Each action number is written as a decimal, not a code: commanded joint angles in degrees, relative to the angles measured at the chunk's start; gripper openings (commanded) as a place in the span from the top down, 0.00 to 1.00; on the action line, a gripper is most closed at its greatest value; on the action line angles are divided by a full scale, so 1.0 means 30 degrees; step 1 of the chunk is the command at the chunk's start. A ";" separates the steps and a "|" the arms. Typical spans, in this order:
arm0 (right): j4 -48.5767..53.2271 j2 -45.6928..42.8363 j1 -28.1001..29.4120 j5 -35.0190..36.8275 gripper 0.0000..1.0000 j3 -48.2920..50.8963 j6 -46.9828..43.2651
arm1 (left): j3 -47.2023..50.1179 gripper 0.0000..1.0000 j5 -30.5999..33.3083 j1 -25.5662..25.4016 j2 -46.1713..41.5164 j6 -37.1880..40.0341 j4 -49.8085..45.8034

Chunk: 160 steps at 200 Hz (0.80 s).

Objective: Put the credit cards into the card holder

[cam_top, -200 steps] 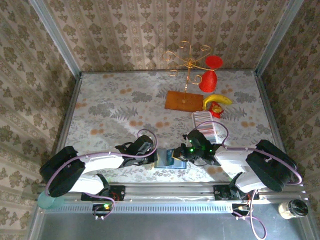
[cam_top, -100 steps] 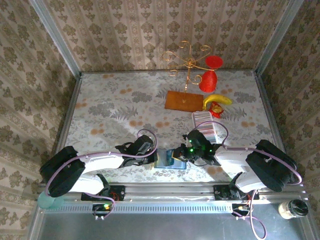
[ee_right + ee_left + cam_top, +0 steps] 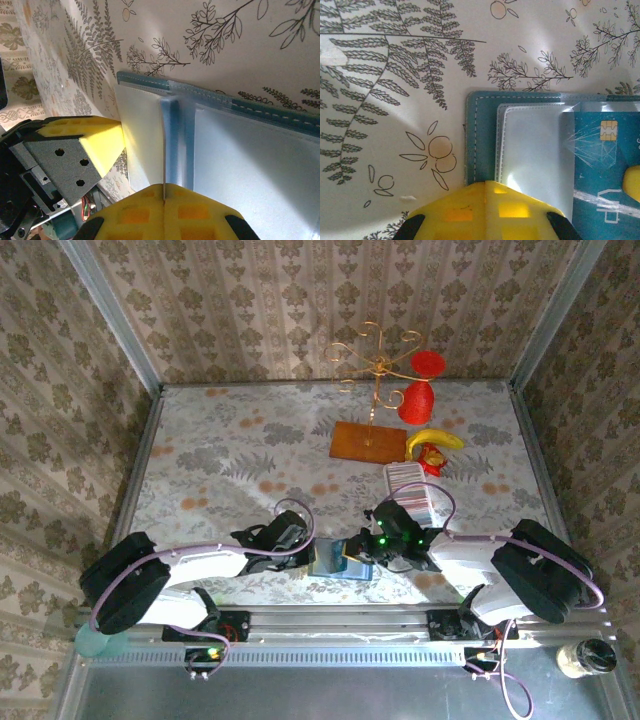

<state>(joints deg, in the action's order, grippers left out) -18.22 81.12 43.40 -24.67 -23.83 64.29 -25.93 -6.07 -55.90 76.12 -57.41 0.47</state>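
Beige damask walls (image 3: 300, 300), fern-print table (image 3: 230, 440); left fingers (image 3: 485, 210) together, right fingers (image 3: 150, 215) clamped on credit card (image 3: 600, 170)

left table (image 3: 200, 460) open; stand (image 3: 377, 370), board (image 3: 362, 441), banana (image 3: 434, 438), tray (image 3: 405, 476) block far right; card holder (image 3: 335, 562) occupies near middle.

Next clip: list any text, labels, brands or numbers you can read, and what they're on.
No text can be read.
Teal-blue plastic credit card, gold chip: white marks at its lower edge, cropped and blurred, unreadable.
Teal-blue stitched folding card holder: no lettering visible.
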 commanded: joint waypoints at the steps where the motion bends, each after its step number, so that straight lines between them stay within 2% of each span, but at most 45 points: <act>1: 0.0486 0.0337 0.0256 0.0143 1.00 -0.0532 -0.0185 | 0.0082 1.00 0.0263 -0.0292 0.0413 -0.0317 -0.1180; 7: 0.0716 0.0337 0.0270 0.0288 1.00 -0.0595 -0.0190 | 0.0090 1.00 0.0264 -0.0309 0.0387 -0.0317 -0.1182; 30: 0.2227 0.0010 0.0351 0.1142 0.88 -0.0865 -0.0477 | 0.0119 1.00 0.0300 -0.0327 0.0285 -0.0318 -0.1215; 70: 0.5585 -0.0751 0.0472 0.2611 0.79 -0.1677 -0.1516 | 0.0175 1.00 0.0352 -0.0367 0.0204 -0.0354 -0.1241; 113: 0.5690 -0.0586 0.0843 0.2509 0.80 -0.2096 -0.1662 | 0.0178 1.00 0.0379 -0.0425 0.0215 -0.0344 -0.1171; 160: 0.5894 0.0898 0.1341 0.2564 0.82 -0.3017 -0.1746 | 0.0206 1.00 0.0374 -0.0472 0.0205 -0.0346 -0.1123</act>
<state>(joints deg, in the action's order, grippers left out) -2.42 82.28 46.74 -18.35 -30.79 60.01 -25.93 -4.91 -56.60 76.03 -57.43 0.47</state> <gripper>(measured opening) 0.188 0.050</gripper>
